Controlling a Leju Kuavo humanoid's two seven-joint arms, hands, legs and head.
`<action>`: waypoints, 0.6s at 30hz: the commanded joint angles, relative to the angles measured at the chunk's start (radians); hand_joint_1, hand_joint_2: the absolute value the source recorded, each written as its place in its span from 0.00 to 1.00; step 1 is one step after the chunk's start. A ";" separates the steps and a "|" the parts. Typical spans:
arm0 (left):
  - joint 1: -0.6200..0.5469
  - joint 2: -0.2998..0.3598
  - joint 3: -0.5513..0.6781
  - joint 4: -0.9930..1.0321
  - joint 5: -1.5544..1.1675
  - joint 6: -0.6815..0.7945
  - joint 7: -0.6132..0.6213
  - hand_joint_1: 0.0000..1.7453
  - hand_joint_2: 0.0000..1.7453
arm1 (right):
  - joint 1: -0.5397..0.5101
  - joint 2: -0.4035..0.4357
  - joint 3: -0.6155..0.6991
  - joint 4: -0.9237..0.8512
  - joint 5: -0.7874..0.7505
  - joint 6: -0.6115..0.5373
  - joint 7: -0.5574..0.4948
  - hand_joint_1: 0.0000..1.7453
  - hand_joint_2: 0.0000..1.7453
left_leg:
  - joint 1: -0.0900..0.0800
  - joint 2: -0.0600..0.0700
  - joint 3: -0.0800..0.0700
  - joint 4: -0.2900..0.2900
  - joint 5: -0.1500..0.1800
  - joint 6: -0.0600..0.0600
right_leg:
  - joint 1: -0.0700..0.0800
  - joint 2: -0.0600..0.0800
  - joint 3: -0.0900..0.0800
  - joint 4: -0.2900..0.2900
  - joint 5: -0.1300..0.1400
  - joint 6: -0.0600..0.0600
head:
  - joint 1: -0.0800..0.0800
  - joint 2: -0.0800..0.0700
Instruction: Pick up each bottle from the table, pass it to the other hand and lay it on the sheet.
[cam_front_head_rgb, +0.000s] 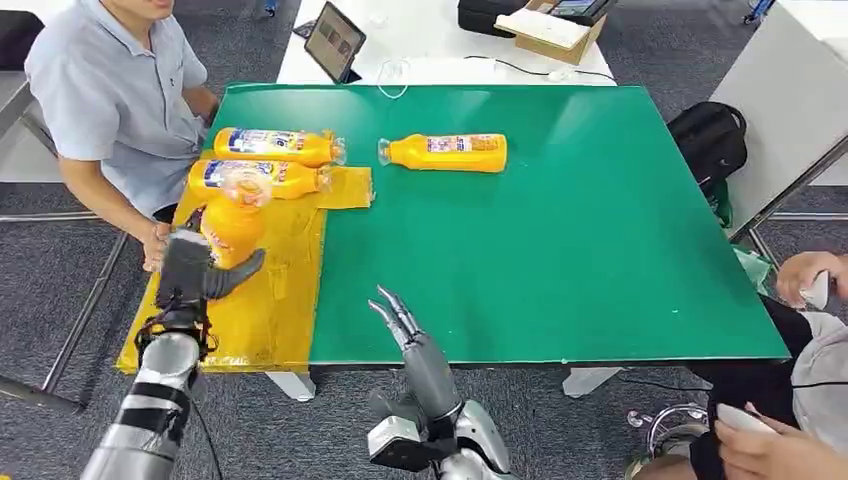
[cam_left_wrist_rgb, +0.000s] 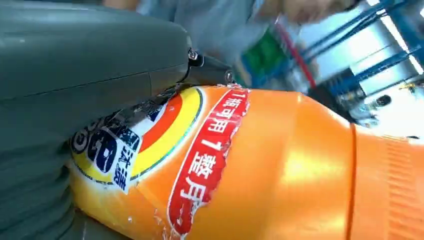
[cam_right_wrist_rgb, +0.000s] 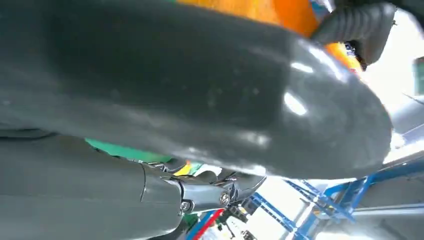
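Observation:
My left hand (cam_front_head_rgb: 192, 268) grips an orange bottle (cam_front_head_rgb: 232, 222) over the yellow sheet (cam_front_head_rgb: 270, 300) at the table's left edge; up close its label and orange body (cam_left_wrist_rgb: 280, 165) press against my palm (cam_left_wrist_rgb: 75, 75). Two more orange bottles (cam_front_head_rgb: 275, 146) (cam_front_head_rgb: 262, 177) lie side by side on the sheet's far end. A fourth bottle (cam_front_head_rgb: 447, 152) lies on the green table (cam_front_head_rgb: 560, 250), cap to the left. My right hand (cam_front_head_rgb: 412, 335) hovers at the table's near edge, fingers apart and holding nothing. Its grey thumb (cam_right_wrist_rgb: 200, 90) looms close in the right wrist view.
A person in a light blue shirt (cam_front_head_rgb: 115, 95) sits at the table's left, one hand (cam_front_head_rgb: 155, 245) close to my left hand. Another person's hands (cam_front_head_rgb: 800, 275) are at the right. A tablet (cam_front_head_rgb: 333, 42) and boxes sit on the white table behind. A black bag (cam_front_head_rgb: 710, 140) stands at the right.

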 joint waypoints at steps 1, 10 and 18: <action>-0.286 0.059 -0.204 0.535 -0.425 -0.070 0.094 1.00 1.00 | 0.014 -0.015 -0.021 -0.020 0.006 0.040 0.001 0.00 0.00 | 0.000 -0.005 0.002 0.000 0.000 -0.001 | 0.000 -0.005 0.003 0.000 -0.001 -0.001 | 0.000 0.000; -0.362 0.037 -0.280 0.706 -0.521 -0.177 0.095 1.00 1.00 | 0.017 -0.015 -0.008 0.009 -0.021 0.049 0.001 0.00 0.00 | 0.000 -0.001 0.002 0.000 0.000 -0.001 | 0.000 -0.001 0.003 0.000 -0.001 -0.001 | 0.000 0.000; -0.349 0.033 -0.268 0.699 -0.472 -0.261 0.026 0.00 1.00 | 0.010 -0.027 0.009 0.013 -0.052 0.041 0.001 0.00 0.00 | 0.001 0.000 0.003 0.000 -0.001 -0.002 | 0.001 -0.001 0.004 0.000 -0.001 -0.002 | 0.000 0.000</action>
